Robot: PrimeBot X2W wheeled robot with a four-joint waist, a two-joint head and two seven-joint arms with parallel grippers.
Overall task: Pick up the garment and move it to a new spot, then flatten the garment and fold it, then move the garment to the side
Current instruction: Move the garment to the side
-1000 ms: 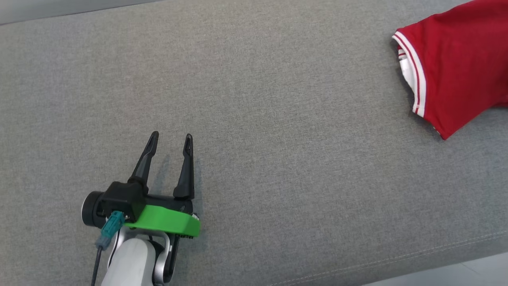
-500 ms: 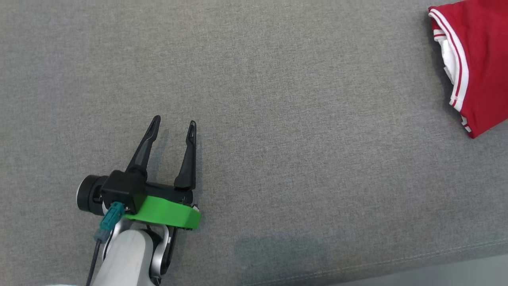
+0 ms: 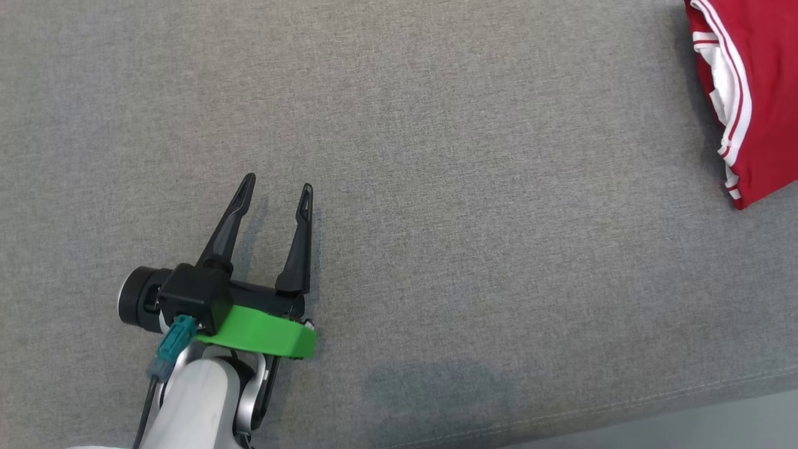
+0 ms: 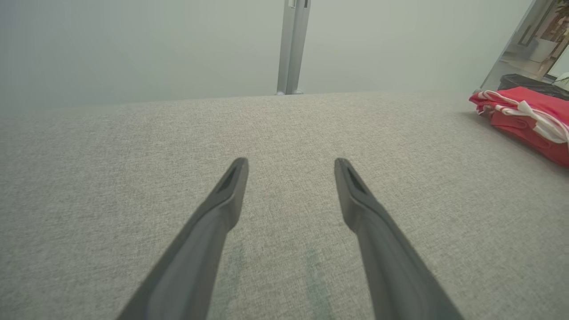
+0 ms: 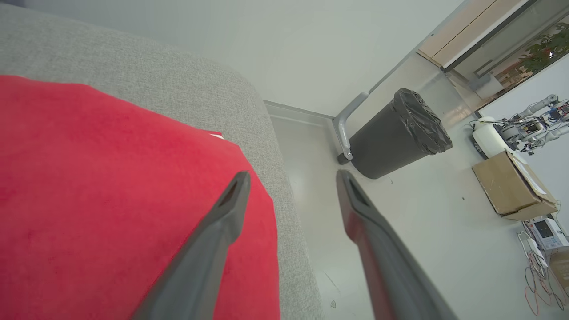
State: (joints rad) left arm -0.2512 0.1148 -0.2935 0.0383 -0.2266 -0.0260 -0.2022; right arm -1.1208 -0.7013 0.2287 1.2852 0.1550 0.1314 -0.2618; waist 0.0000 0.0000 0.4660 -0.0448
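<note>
Garment [image 3: 757,93]: red, white-trimmed, folded; we log it at the right end of the grey cushion [image 3: 436,156]. Our right gripper [image 5: 292,174]: fingers spread, empty, above the garment's edge. Our left gripper [image 3: 278,183]: spread, empty, well apart. Black bin [image 5: 395,133] on the floor.

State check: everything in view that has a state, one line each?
garment: folded, unheld, at the right end of the cushion
left gripper: open, empty, over bare cushion
right gripper: open, empty, above the garment's edge
bin: upright, lined with a black bag
</note>
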